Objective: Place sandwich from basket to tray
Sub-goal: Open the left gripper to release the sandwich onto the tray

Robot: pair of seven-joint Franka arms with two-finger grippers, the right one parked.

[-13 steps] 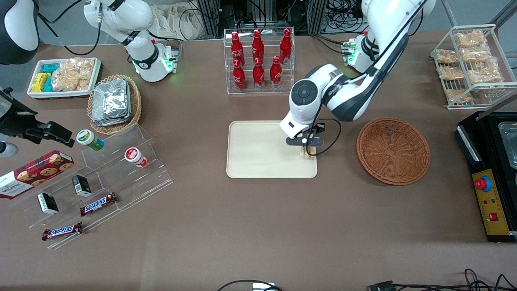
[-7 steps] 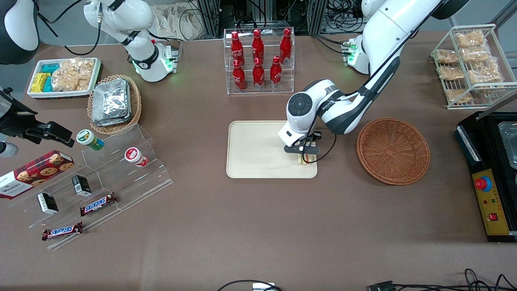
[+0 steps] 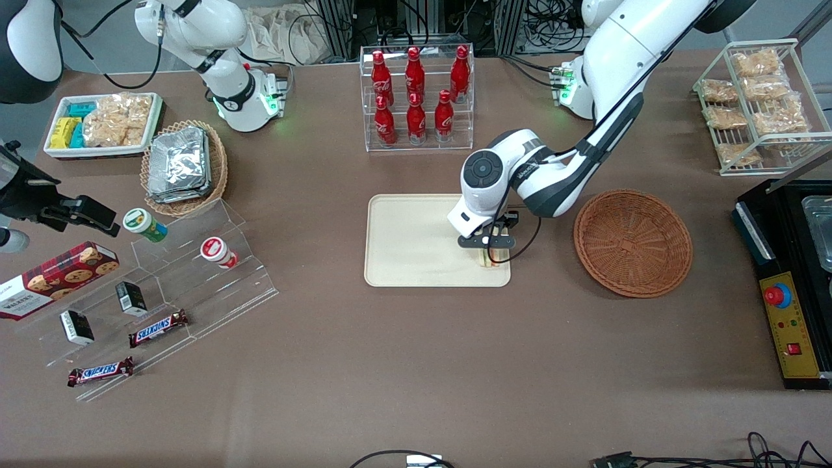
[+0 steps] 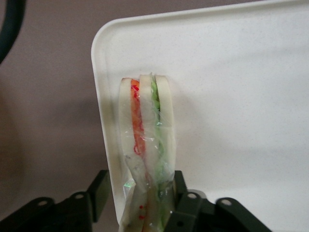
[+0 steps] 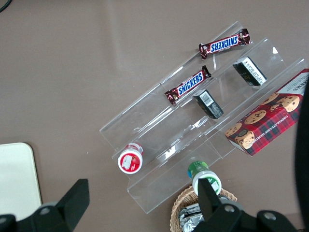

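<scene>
On the tray [image 3: 416, 240], at the corner nearest the basket [image 3: 632, 242]: one sandwich [image 3: 490, 257], clear-wrapped, standing on edge with its filling layers upright, just beside the tray's rim [image 4: 102, 121].

Gripper [image 4: 149, 205]: low over that same tray corner, fingers opening around the sandwich's end and letting it go.

Risks, as judged:
- Toppling. Once released, a wedge on its thin edge may fall flat; being so close to the rim, it could tip over it onto the table.
- Dragging. The loose wrap may cling to a finger as the gripper lifts, pulling the sandwich off the tray.
- Crushing. The soft bread already looks pinched where it was held.

Surroundings, relative to the tray:
- Basket: beside the tray toward the working arm's end, apart from it, no sandwich in it.
- Rack of red bottles [image 3: 416, 97]: farther from the front camera than the tray, well apart.
- Acrylic stand [image 3: 182, 286] with snacks: toward the parked arm's end.

Obstructions: nothing stands close around the sandwich; upward retreat looks free.
</scene>
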